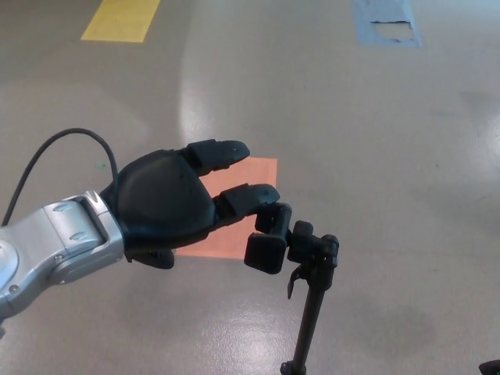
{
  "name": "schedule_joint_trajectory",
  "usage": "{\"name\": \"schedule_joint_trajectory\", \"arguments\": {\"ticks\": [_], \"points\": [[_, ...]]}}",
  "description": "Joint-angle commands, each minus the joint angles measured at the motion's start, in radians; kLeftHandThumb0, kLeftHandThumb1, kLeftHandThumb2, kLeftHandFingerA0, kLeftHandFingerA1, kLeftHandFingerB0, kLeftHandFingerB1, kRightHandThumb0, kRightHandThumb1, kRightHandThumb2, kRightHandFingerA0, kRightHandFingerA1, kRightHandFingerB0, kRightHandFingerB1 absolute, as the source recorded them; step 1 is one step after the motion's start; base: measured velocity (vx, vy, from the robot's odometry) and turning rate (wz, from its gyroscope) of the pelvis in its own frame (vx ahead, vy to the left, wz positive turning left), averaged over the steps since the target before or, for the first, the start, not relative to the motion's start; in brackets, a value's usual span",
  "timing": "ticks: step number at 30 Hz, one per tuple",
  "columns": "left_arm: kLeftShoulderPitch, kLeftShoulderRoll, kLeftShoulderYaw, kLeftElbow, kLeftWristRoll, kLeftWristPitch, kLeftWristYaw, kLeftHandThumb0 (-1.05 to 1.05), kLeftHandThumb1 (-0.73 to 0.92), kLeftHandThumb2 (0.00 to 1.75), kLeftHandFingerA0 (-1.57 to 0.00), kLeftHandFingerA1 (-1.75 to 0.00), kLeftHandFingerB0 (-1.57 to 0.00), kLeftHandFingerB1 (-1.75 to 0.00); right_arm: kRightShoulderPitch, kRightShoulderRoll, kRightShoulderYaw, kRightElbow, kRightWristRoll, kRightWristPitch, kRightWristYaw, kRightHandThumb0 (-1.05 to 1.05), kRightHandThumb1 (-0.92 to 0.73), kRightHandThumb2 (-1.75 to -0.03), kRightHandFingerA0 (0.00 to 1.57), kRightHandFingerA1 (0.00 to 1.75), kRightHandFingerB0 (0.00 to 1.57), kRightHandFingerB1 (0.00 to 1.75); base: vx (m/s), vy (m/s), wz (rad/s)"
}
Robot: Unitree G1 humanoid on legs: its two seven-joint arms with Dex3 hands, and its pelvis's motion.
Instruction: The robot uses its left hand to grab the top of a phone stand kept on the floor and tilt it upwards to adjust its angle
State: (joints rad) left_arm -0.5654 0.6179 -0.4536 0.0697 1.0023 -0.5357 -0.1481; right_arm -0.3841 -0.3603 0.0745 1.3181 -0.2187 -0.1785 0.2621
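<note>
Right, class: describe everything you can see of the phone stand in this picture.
The phone stand is all black, matte like plastic and metal. A thin pole rises from the bottom edge of the picture, where its base is cut off. On top sits a knuckle joint with a small lever, carrying a phone clamp that holds no phone. It stands on the grey floor beside an orange patch. The lower fingertip of the left hand meets the clamp's top end.

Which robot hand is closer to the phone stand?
Left. The left robot hand reaches in with its fingers at the phone stand clamp's top end. Only a fingertip of the right robot hand is in view, at the bottom right corner.
</note>
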Motion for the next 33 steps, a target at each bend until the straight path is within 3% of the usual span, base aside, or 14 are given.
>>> {"name": "schedule_joint_trajectory", "arguments": {"ticks": [1, 3, 4, 5, 9, 10, 12, 19, 20, 24, 28, 30, 32, 33], "points": [[0.021, 0.018, -0.008, 0.010, 0.039, 0.016, 0.006, -0.55, 0.35, 0.67, 0.00, 0.00, 0.00, -0.16, -0.002, -0.021, 0.000, -0.003, -0.005, 0.006, 0.011, -0.38, -0.45, -1.05, 0.01, 0.51, 0.00, 0.49, 0.00, 0.000, 0.00], [0.028, 0.020, -0.004, 0.014, 0.030, 0.014, 0.008, -0.52, 0.34, 0.67, 0.00, -0.04, 0.00, -0.19, -0.005, -0.019, -0.007, -0.001, 0.001, 0.016, 0.019, -0.38, -0.44, -1.05, 0.01, 0.51, 0.00, 0.49, 0.00, 0.000, 0.00], [0.031, 0.019, -0.003, 0.012, 0.031, 0.014, 0.012, -0.51, 0.34, 0.68, 0.00, -0.06, 0.00, -0.21, -0.006, -0.021, -0.004, 0.000, -0.003, 0.018, 0.017, -0.80, -0.82, -0.65, 0.13, 0.32, 0.15, 0.28, 0.00, 0.000, 0.00], [0.032, 0.020, -0.002, 0.010, 0.030, 0.016, 0.004, -0.50, 0.34, 0.68, 0.00, -0.05, 0.00, -0.20, -0.006, -0.022, -0.004, -0.001, -0.004, 0.018, 0.017, -0.38, -0.44, -1.04, 0.01, 0.51, 0.00, 0.49, 0.00, 0.000, 0.00], [0.036, 0.023, 0.000, 0.006, 0.027, 0.022, -0.015, -0.50, 0.34, 0.68, 0.00, -0.06, 0.00, -0.21, -0.007, -0.021, -0.005, -0.001, -0.004, 0.021, 0.018, -0.38, -0.43, -1.04, 0.01, 0.51, 0.00, 0.49, 0.00, 0.000, 0.00], [0.035, 0.023, 0.000, 0.008, 0.029, 0.022, -0.013, -0.50, 0.34, 0.68, 0.00, -0.06, 0.00, -0.20, -0.009, -0.021, -0.005, -0.001, -0.005, 0.021, 0.018, -0.79, -0.81, -0.66, 0.12, 0.32, 0.15, 0.27, 0.00, 0.000, 0.00], [0.037, 0.025, 0.001, 0.008, 0.032, 0.023, -0.011, -0.51, 0.34, 0.67, 0.00, -0.04, 0.00, -0.19, -0.012, -0.021, -0.004, 0.001, -0.007, 0.023, 0.017, -0.80, -0.64, -0.99, 0.06, 0.40, 0.09, 0.36, 0.00, 0.000, 0.00], [0.050, 0.026, 0.000, 0.017, 0.029, 0.021, -0.002, -0.53, 0.33, 0.65, 0.00, 0.00, 0.00, -0.15, -0.011, -0.022, -0.005, 0.001, -0.008, 0.023, 0.023, -0.38, -0.44, -1.04, 0.01, 0.51, 0.00, 0.49, 0.00, 0.000, 0.00], [0.051, 0.027, 0.000, 0.015, 0.031, 0.022, -0.006, -0.54, 0.34, 0.66, 0.00, 0.00, 0.00, -0.14, -0.011, -0.022, -0.005, 0.002, -0.009, 0.025, 0.023, -0.80, -0.81, -0.65, 0.11, 0.32, 0.15, 0.28, 0.00, 0.000, 0.00], [0.061, 0.028, 0.003, 0.004, 0.027, 0.022, -0.010, -0.55, 0.35, 0.66, 0.00, 0.00, 0.00, -0.14, -0.010, -0.023, -0.003, 0.000, -0.010, 0.026, 0.026, -0.80, -0.82, -0.65, 0.11, 0.32, 0.15, 0.28, 0.00, 0.000, 0.00], [0.068, 0.027, 0.001, -0.002, 0.026, 0.027, -0.021, -0.55, 0.35, 0.67, 0.00, 0.00, 0.00, -0.14, -0.011, -0.023, -0.002, -0.003, -0.011, 0.018, 0.029, -0.38, -0.44, -1.04, 0.01, 0.51, 0.00, 0.49, 0.00, 0.000, 0.00], [0.069, 0.028, 0.000, -0.003, 0.031, 0.026, -0.018, -0.56, 0.36, 0.68, 0.00, 0.00, 0.00, -0.14, -0.013, -0.022, -0.004, -0.002, -0.009, 0.019, 0.030, -0.86, -0.66, -1.02, 0.03, 0.43, 0.13, 0.44, 0.00, 0.000, 0.00], [0.070, 0.026, -0.001, -0.005, 0.032, 0.028, -0.017, -0.56, 0.36, 0.67, 0.00, 0.00, 0.00, -0.14, -0.015, -0.022, -0.009, -0.001, -0.005, 0.025, 0.030, -0.38, -0.43, -1.04, 0.01, 0.51, 0.00, 0.49, 0.00, 0.000, 0.00], [0.071, 0.025, 0.000, -0.004, 0.029, 0.026, -0.016, -0.56, 0.35, 0.67, 0.00, 0.00, 0.00, -0.15, -0.015, -0.022, -0.009, -0.001, -0.005, 0.026, 0.029, -0.86, -0.76, -0.69, 0.10, 0.33, 0.15, 0.29, 0.00, 0.000, 0.00]]}}
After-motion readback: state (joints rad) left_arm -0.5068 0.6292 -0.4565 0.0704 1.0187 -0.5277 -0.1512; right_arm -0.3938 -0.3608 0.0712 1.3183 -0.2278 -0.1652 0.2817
